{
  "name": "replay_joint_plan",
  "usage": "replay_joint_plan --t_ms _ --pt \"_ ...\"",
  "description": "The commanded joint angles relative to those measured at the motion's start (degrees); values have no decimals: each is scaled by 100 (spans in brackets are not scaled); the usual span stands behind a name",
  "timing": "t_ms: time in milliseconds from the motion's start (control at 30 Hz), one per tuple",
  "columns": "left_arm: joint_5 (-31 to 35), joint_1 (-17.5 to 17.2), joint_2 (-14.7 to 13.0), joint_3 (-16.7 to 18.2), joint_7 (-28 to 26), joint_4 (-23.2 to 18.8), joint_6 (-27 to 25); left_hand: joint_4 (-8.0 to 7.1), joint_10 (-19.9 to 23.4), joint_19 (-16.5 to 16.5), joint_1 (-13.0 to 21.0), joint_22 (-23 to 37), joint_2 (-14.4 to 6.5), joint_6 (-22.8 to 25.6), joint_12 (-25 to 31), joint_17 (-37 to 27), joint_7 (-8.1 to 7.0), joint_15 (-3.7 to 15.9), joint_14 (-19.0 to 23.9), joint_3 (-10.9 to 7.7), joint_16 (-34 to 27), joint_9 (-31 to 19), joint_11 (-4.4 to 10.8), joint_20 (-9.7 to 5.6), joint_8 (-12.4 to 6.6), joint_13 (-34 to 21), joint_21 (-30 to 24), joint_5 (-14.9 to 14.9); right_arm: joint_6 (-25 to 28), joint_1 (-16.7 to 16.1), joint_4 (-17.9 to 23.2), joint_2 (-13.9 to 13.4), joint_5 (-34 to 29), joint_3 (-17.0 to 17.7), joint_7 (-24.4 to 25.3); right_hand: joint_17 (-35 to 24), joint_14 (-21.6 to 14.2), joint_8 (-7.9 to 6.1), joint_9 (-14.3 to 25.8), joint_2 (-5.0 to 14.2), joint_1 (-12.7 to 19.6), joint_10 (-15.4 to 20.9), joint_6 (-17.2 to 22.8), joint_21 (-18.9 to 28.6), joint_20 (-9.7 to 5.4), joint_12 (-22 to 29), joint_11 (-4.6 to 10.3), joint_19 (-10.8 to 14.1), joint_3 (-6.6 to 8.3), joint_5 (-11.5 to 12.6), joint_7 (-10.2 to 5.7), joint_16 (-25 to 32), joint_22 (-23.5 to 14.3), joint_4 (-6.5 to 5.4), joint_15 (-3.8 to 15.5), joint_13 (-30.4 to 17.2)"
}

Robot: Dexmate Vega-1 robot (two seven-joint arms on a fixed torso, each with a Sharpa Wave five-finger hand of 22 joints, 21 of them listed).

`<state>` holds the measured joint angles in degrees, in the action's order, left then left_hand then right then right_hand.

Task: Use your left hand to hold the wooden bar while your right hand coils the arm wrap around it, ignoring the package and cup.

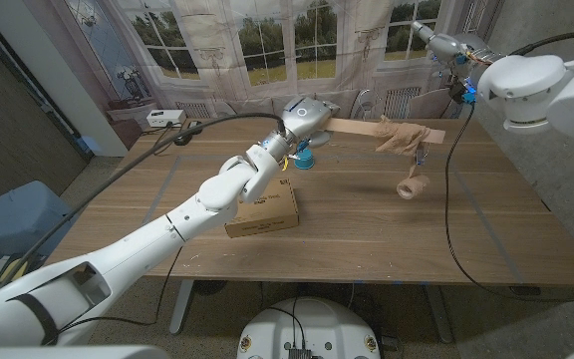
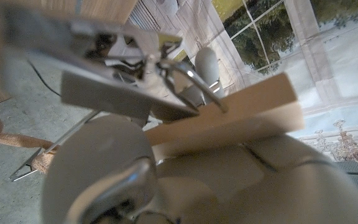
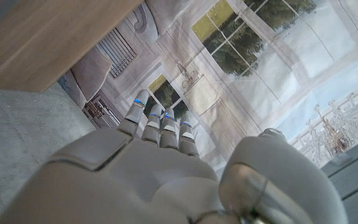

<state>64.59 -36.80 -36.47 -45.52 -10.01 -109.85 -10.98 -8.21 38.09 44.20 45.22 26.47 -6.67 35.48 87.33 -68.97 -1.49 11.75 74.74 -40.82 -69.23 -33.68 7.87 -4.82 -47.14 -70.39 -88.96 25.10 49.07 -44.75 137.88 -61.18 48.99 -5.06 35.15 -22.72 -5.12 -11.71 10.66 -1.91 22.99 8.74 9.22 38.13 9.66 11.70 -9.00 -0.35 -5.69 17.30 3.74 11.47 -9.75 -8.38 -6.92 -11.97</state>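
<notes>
The wooden bar (image 1: 392,127) is being held at its left end by the left robot hand (image 1: 305,116), lying left-to-right above the bench (image 1: 486,229). The arm wrap (image 1: 405,140) is draped over it, its roll hanging. The right robot hand (image 1: 444,45) is raised far right, holding nothing.

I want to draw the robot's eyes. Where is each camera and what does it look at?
Head view: on the robot's head, looking down at the table; both arms show.
Left wrist view: on the left wrist, looking along the left hand gripping the wooden bar.
Right wrist view: on the right wrist, looking past the right hand at a window backdrop.
Shared: head and left wrist views both show the wooden bar.
</notes>
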Motion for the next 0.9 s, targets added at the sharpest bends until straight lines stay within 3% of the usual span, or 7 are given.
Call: replay_joint_plan --t_ms 33,300,367,900 --pt "-157 -179 -119 204 1879 -719 -514 19 -18 -11 22 34 -43 118 57 -13 81 7 -3 -2 30 10 -50 -570 -34 -24 -37 34 -2647 -2082 41 826 -1965 367 294 8 3 -53 17 58 24 40 48 -24 13 57 27 -40 -8 30 -19 32 -14 -14 55 -17" --pt "-60 -311 -233 324 3022 -1208 -922 31 -29 -19 35 30 -50 119 80 -49 98 14 9 -10 4 27 -54 -565 -41 -30 -32 39 -3039 -2117 -41 1328 -2583 267 280 57 -139 -47 14 115 40 202 99 -55 9 110 43 41 -5 31 -1 93 -16 14 117 -10" --pt "-28 -298 -228 340 3510 -1329 -1072 34 -27 -21 38 16 -53 115 86 -57 101 15 7 -12 -2 35 -60 -561 -39 -30 -23 40 -3096 -2108 -52 1452 -2718 236 299 68 -149 -55 13 123 41 235 134 -63 6 119 40 54 -7 31 5 97 -17 19 119 -8" --pt "952 -323 -94 299 5734 -1755 -1692 55 -24 -47 67 -30 -87 96 9 -11 154 11 -74 -19 51 115 -108 -545 -21 53 -14 29 -3508 -2007 -176 2031 -3387 175 16 129 -173 -27 9 162 40 193 147 -115 -4 82 106 120 -22 18 -63 101 -19 43 171 1"
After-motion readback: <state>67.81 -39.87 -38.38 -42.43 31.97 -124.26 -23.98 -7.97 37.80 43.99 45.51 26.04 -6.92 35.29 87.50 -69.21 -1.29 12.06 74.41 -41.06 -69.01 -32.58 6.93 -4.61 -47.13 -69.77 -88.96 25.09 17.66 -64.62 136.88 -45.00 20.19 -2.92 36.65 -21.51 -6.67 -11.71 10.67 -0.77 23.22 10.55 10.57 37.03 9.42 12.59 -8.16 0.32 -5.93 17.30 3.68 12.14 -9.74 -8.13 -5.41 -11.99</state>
